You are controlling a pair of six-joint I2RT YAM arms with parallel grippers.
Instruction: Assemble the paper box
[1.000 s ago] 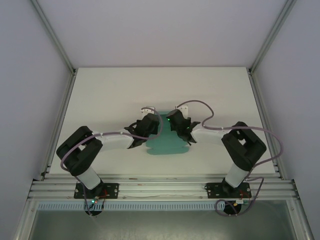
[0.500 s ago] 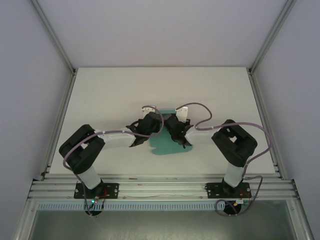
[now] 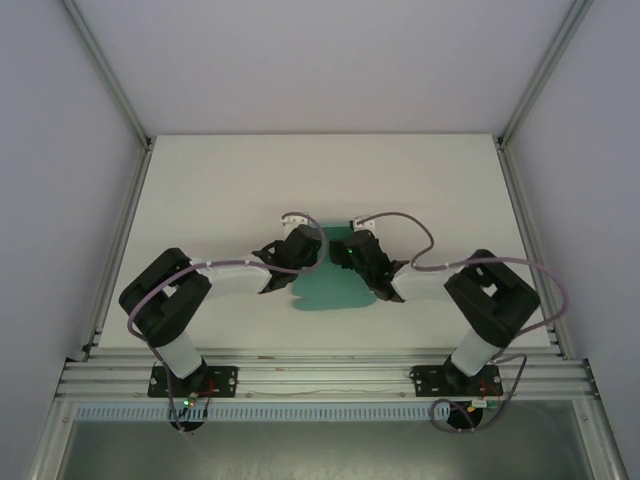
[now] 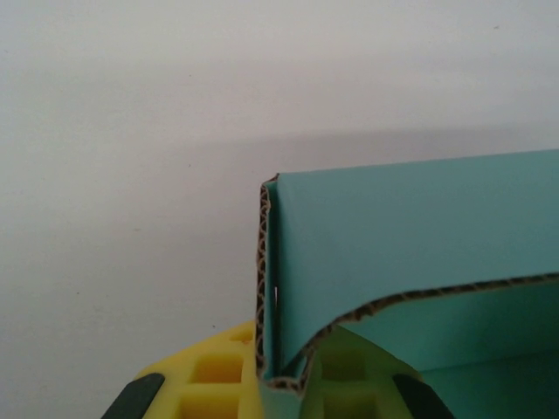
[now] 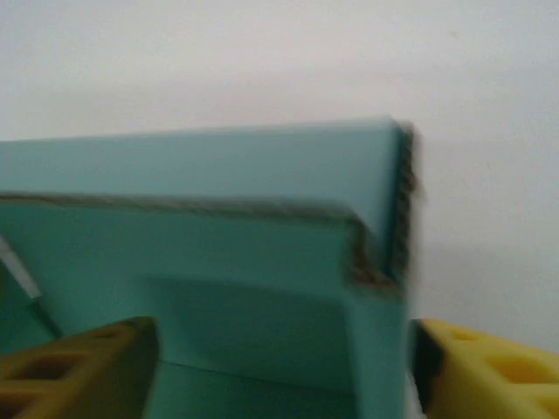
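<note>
Counter, overhead view: white flat counter (image 3: 200, 200) inside pale walls, both arms reaching in from the near edge.
Box, overhead view: teal-green corrugated-card paper box (image 3: 335, 292) lies mid-counter between the arms. Its near part is flat on the surface and its far part is hidden under the two wrists.
Left tool, overhead view: left tool (image 3: 305, 250) is on the far-left part of the paper box. The jaws cannot be read from up here.
Right tool, overhead view: right tool (image 3: 348, 252) is on the far-right part, close beside the left one.
Box, left wrist view: a raised wall meets a folded side flap at an upright corner, the corrugated edge showing. White counter lies beyond.
Left tool, left wrist view: yellow fingers (image 4: 210, 377) pressed together, apparently pinching the foot of that corner fold.
Box, right wrist view: blurred. The opposite corner stands up, with a flap folded inward behind the wall.
Right tool, right wrist view: yellow fingers (image 5: 79, 367) spread wide, one either side of the wall. Gripping nothing, as far as can be told.
Done, judged: at least one long wall raised, with flaps turned at both ends.
Left, judged: near panel looks unfolded. Remaining walls, tabs and closing are yet to do.
Risk, judged: an unpinned wall may spring back flat.
</note>
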